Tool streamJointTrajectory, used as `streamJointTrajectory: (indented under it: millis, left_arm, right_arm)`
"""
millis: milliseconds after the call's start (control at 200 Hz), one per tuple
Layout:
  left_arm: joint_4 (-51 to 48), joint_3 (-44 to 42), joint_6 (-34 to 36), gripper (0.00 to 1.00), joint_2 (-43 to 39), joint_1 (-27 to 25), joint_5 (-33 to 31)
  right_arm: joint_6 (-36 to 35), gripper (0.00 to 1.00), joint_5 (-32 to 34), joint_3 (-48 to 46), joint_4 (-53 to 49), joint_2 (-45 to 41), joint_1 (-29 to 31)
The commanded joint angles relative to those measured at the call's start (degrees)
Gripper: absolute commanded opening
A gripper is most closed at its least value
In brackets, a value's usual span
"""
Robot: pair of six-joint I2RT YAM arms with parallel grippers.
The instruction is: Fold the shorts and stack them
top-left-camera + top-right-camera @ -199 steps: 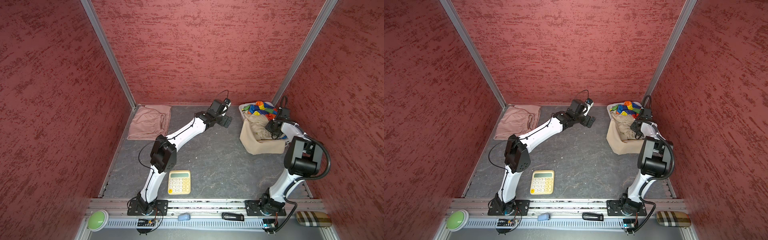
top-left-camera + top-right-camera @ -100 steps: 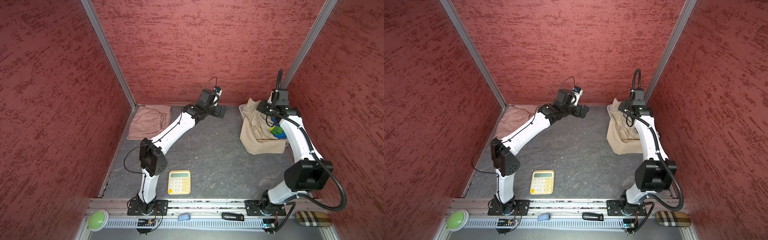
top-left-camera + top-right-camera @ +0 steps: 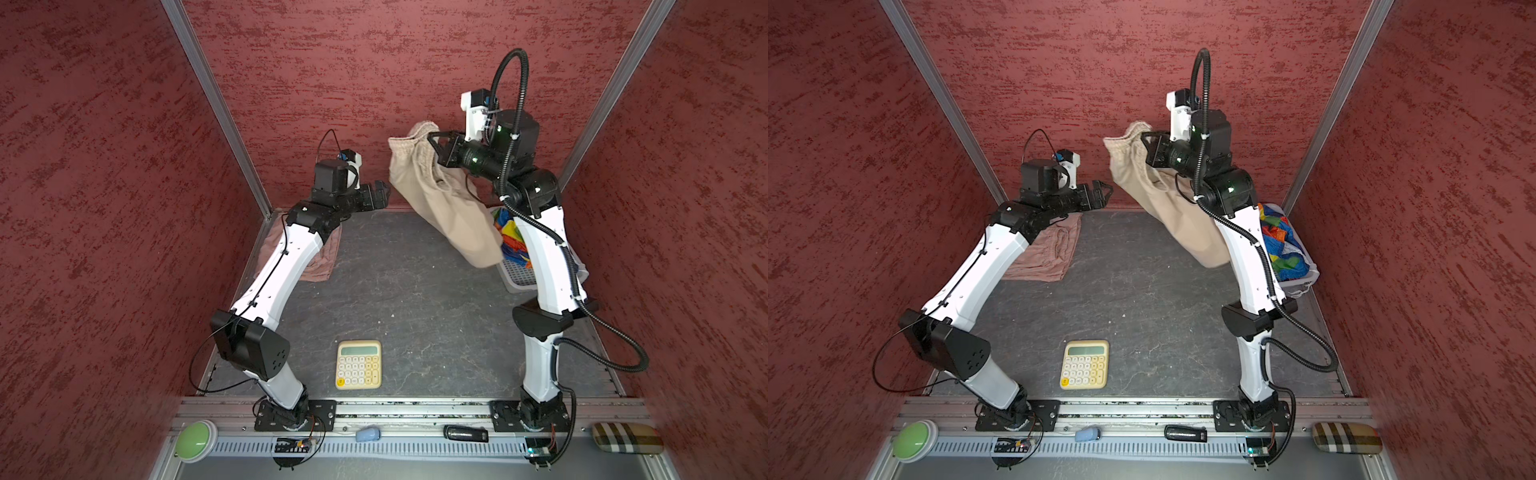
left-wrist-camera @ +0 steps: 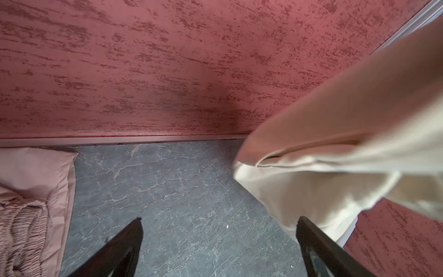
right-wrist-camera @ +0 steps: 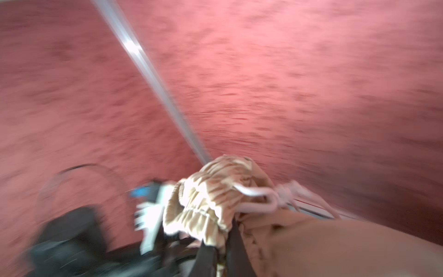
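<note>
while your right claw point(image 3: 434, 141) pinches the waistband of the soft beige drawstring shorts point(image 3: 440, 208), hanging above the dark grey counter point(image 3: 395, 299), bring the wide-open, empty left claw point(image 3: 380, 193) to the free waistband corner, then spread them flat.

R tool point(image 3: 434, 143) held high, clamped; L tool point(image 3: 381, 193) lower, spread wide.

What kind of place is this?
Probably a robot test booth: red walls box in a grey tabletop, two robot arms are bolted to a metal rail, with a green push button beside it.
</note>
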Motion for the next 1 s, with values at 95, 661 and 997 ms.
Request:
streamJointTrajectory:
  millis: [95, 661, 997]
  left_arm:
    - [-0.20, -4.12, -2.98, 0.99, -5.95, 5.66, 4.97]
    - [6.27, -23.52, -13.40, 0.99, -9.31, 8.55, 16.02]
    - [8.80, -28.31, -16.81, 0.99, -4.36, -2.98, 17.07]
  right_arm:
    - [3.30, 0.00, -1.12, -33.54, 16.71, -12.22, -8.36]
    - [-0.88, 0.99, 9.64, -86.99, 18.96, -26.97, -14.31]
    - [-2.58, 0.99, 12.59, -96.35, 20.64, -21.59, -14.44]
